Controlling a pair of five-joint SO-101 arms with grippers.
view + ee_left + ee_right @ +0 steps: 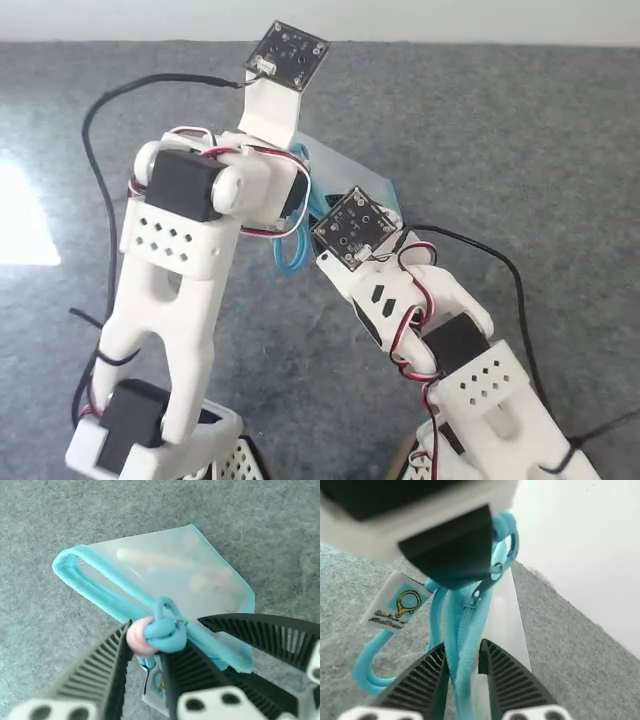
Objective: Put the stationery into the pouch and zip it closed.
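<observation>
- Grey speckled surface (560,140) spreads beneath both sets of jaws.
- White left arm (170,290) and white right arm (450,360) lean in together, so the left jaws and right jaws sit just beside each other.
- Translucent plastic pouch (205,570) (345,172) (509,615) has its light-blue zipper edge (462,645) clamped between the closed right jaws. Its body stretches away beyond both sets of jaws. Pale long shapes (150,558) show through its wall, too blurred to name.
- Light-blue cord loop (370,672) (285,255) hangs below the left jaws.
- White card tag (395,605) (155,685) dangles beside the left jaws.
- Light-blue cord knot (167,632) is pinched in the closed left jaws.
- Pink round bead (137,636) sits against that knot, between the same jaws.
</observation>
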